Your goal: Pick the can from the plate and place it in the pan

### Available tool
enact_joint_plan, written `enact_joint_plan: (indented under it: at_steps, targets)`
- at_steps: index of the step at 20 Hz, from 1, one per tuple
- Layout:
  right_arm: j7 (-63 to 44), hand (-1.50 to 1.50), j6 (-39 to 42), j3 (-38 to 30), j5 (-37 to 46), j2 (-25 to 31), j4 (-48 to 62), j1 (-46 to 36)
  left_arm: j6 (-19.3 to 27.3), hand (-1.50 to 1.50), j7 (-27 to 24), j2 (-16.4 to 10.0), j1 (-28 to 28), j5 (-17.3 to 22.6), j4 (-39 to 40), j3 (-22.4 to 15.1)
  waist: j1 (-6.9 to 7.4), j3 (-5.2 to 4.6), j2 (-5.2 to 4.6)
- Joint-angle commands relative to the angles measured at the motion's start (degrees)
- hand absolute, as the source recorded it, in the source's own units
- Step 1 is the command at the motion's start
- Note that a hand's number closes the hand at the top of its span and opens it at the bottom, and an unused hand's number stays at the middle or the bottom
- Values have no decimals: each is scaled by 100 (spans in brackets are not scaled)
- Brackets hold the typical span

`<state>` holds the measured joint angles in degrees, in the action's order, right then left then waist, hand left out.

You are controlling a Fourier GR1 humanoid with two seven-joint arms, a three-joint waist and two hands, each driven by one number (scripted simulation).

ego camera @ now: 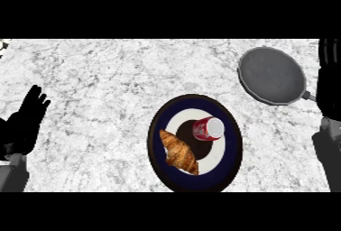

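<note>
Head view of the table (100,67), read from left to right. At the left edge the left hand (26,119) rests open, fingers straight and pointing to the far side, holding nothing and well apart from everything else. At the middle, on the near side, lies the plate (230,153), dark-rimmed with a pale ring and a dark centre. On its left half lies a croissant (180,152); just to the right and far side of it is the can (208,129), red with a pale end, on the plate's centre and untouched; whether it stands upright or leans cannot be told. Far right sits the pan (272,75), grey, with nothing in it, apart from the plate, its handle toward the near right. At the right edge the right hand (331,90), partly cut off, reaches alongside the pan; the fingers that show look straight and hold nothing. Judged step: the pick has not begun. The next move would call for the nearer right hand to come left and toward the near side to the can, closing round it without disturbing the croissant.
</note>
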<state>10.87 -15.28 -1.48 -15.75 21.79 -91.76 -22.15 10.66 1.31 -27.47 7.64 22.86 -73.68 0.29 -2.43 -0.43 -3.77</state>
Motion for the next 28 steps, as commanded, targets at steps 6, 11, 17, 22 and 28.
enact_joint_plan:
  at_steps: [6, 11, 17, 22, 28]
  targets:
    - [184, 150, 1148, 1216, -400, -986, 972, 1111, 159, 0, -379, 108, 605, -622, -757, -447, 330, 64, 346]
    - [1449, -150, -1093, 1118, 1325, -1138, 503, 2818, 363, 0, -207, 352, 513, -673, -583, -522, -50, 40, 431]
    - [798, -150, -1456, 1361, 2074, -301, -1582, 4493, 324, 0, 19, 275, 547, -722, -800, -499, 39, 30, 426]
    - [-742, -150, -691, 1057, 2462, 1181, -2587, 4763, 388, 0, 79, 387, 532, -809, -925, -609, 117, 15, 394]
    - [-3267, -150, -14, 336, 2159, 2072, -4173, 4443, 345, 0, -62, 578, 630, -920, -670, -652, 198, 23, 365]
